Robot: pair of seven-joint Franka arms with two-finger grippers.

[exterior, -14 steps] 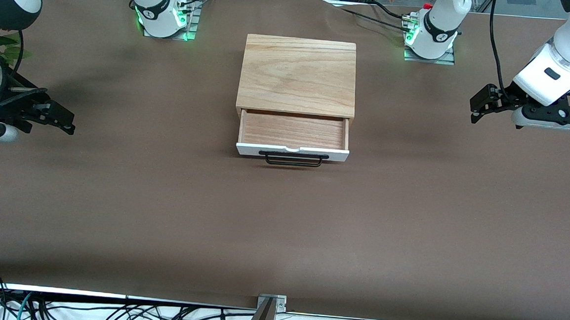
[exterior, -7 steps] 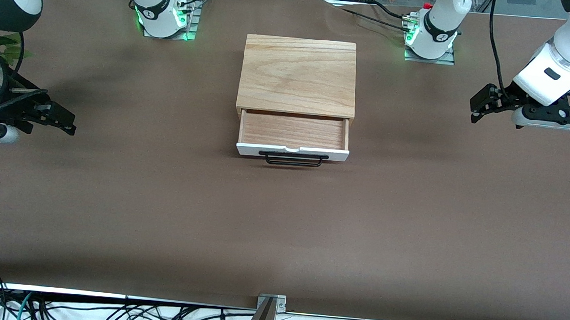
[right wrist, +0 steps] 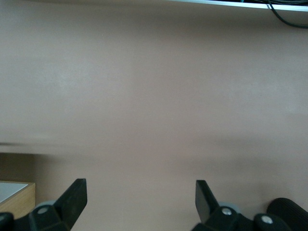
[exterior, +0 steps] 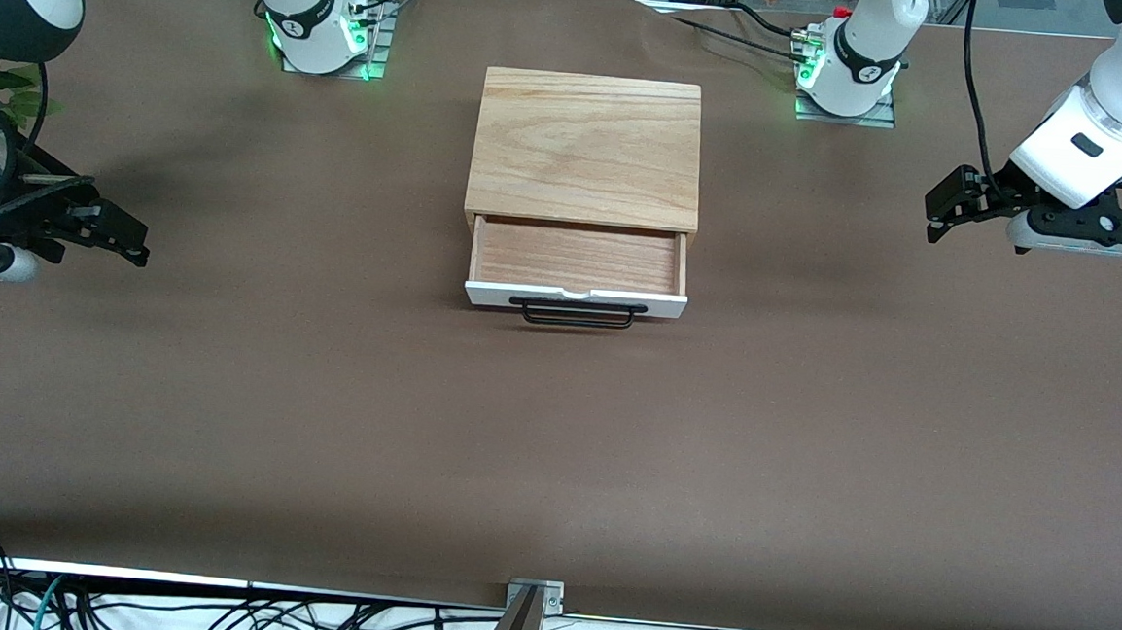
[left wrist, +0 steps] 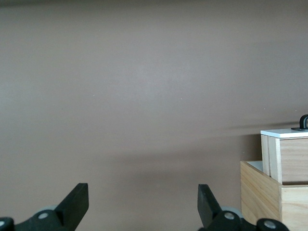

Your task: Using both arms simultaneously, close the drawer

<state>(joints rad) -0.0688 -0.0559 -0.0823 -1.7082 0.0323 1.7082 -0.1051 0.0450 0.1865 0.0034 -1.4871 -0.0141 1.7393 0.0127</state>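
The drawer (exterior: 578,258) stands pulled out of the light-wood box (exterior: 586,146) at the table's middle, its white front panel (exterior: 575,300) and black bar handle (exterior: 578,313) facing the front camera. The drawer is empty. My left gripper (exterior: 937,216) hangs open and empty over the table at the left arm's end, well apart from the box; the left wrist view (left wrist: 142,204) shows the drawer's corner (left wrist: 286,154). My right gripper (exterior: 137,245) hangs open and empty over the table at the right arm's end; the right wrist view (right wrist: 140,199) shows brown table and a box corner (right wrist: 14,197).
The two arm bases (exterior: 321,23) (exterior: 848,74) stand along the table's edge farthest from the front camera. A green plant (exterior: 0,86) sits at the right arm's end. Cables (exterior: 211,615) hang below the table's edge nearest the front camera.
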